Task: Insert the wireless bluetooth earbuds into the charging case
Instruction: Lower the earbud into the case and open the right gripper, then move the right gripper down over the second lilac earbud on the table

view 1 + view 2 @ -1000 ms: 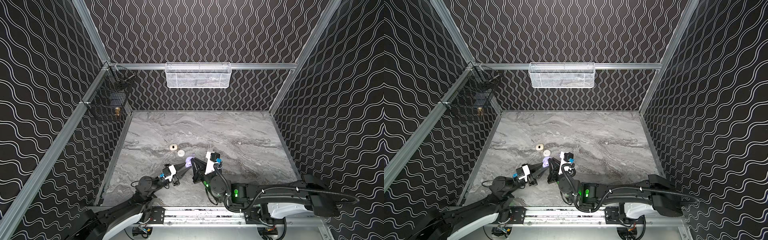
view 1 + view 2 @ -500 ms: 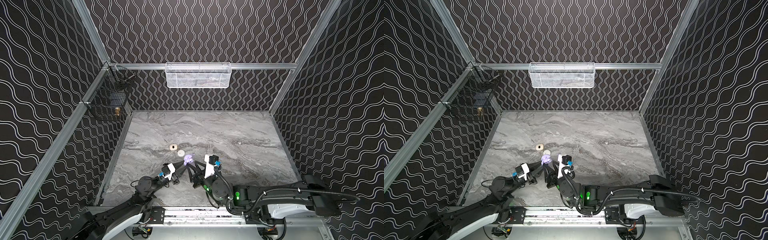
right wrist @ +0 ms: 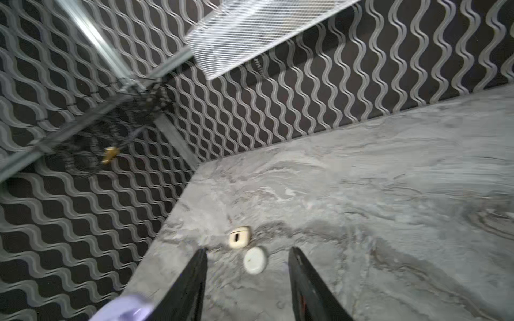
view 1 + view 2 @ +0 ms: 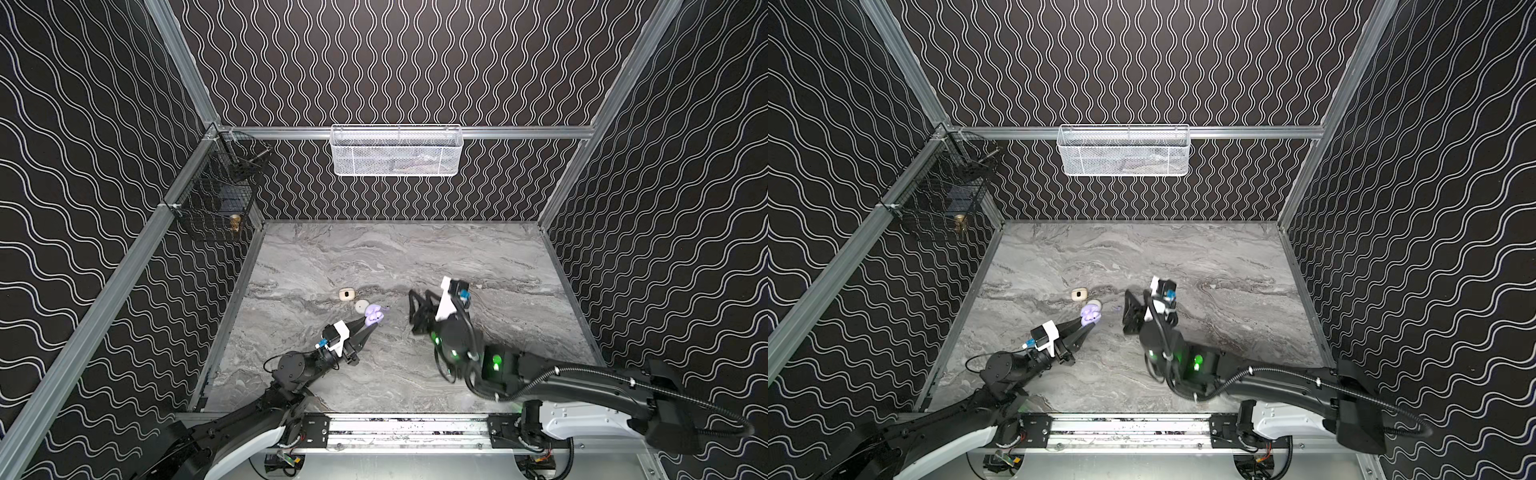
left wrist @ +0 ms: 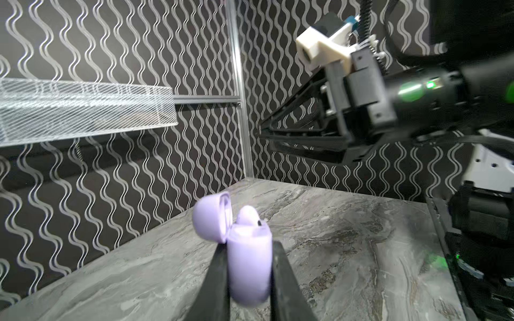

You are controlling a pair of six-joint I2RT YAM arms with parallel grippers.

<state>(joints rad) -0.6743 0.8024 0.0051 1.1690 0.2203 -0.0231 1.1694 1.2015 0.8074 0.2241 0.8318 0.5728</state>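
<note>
left arm low, jaws tight on lavender case; right arm aloft

Arms black, white base shells, white cam mounts. Right arm: green LEDs, ribbed conduit. Left claw, right claw: black wedges.

Both top views are sharp and evenly lit from above, with soft shadows on the grey marbled tabletop. Green lights glow on the black right arm. The left wrist view blurs the pale lavender open plastic case. The right wrist view is smeared, its black wavy-patterned walls bending at the edges.
</note>
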